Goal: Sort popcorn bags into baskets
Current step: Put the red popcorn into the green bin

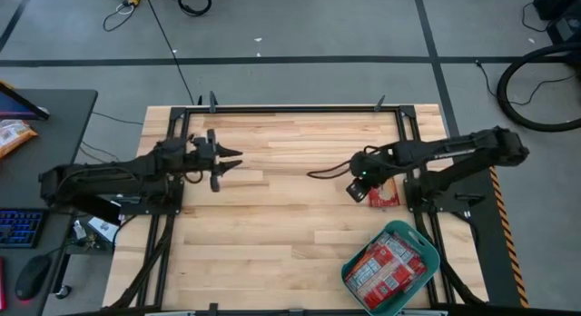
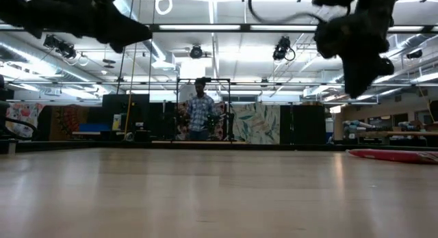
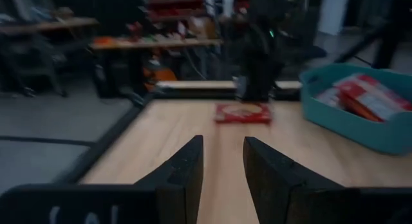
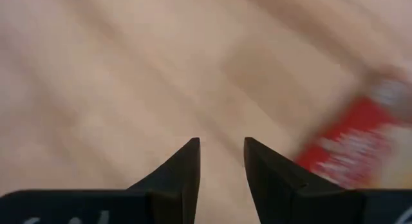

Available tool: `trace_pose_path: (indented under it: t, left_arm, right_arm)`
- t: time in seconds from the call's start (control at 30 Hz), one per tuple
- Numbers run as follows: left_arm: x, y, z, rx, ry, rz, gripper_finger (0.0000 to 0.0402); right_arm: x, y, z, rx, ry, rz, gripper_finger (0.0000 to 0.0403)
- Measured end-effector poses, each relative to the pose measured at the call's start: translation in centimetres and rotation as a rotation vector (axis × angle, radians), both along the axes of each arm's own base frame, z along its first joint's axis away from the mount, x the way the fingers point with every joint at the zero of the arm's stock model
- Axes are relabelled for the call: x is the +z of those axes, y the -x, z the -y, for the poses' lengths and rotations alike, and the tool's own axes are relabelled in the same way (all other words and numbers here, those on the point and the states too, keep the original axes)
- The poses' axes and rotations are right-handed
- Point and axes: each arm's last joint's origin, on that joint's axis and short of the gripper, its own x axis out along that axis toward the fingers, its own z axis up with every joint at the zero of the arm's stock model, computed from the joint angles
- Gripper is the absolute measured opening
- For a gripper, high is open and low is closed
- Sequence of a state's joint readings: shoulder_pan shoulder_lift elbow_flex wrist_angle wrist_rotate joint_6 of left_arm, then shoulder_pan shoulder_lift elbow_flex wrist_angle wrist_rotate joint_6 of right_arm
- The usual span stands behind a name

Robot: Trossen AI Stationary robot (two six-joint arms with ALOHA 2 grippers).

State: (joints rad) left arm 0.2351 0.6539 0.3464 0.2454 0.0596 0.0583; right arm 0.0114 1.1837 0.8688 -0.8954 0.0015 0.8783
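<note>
R pincer [image 1: 356, 190] just beside (above) bag [image 1: 383, 195]

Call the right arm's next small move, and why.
Probably shift the right gripper sideways over the last loose popcorn bag and descend. Its fingers stand apart and empty above bare table, the bag lying flat just beside them; the other bags already fill the basket.

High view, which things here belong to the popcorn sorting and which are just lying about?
Job:
- flat red popcorn bag on the table
- red bags in the tub
- teal plastic tub
- right gripper

Lying about:
- orange-and-white packet
- keyboard
- mouse
</note>
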Motion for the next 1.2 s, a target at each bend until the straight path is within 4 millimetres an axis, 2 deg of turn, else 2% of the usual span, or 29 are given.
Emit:
trace_pose_path:
  t: [0.17,0.33,0.57,0.9,1.2]
  left_arm:
    - [-1.9,0.8,0.4,0.055,-0.147,0.075,0.0116]
    - [-3.8,1.4,0.6,0.059,-0.302,0.123,0.0116]
    - [-4.2,1.7,0.5,0.132,-0.351,0.14,0.0116]
    - [-4.2,1.7,0.5,0.131,-0.314,0.156,0.0116]
    - [-4.3,1.7,0.5,0.129,-0.31,0.148,0.0116]
  right_arm:
    - [-1.8,1.3,1.9,-0.159,0.092,-0.298,0.0126]
    - [-3.6,1.0,3.2,-0.249,0.025,-0.481,0.0126]
    - [-4.9,0.7,4.7,-0.292,0.002,-0.561,0.0126]
    - [-4.7,2.1,6.2,-0.463,0.022,-0.665,0.0126]
    - [-4.6,2.3,6.5,-0.494,0.026,-0.68,0.0126]
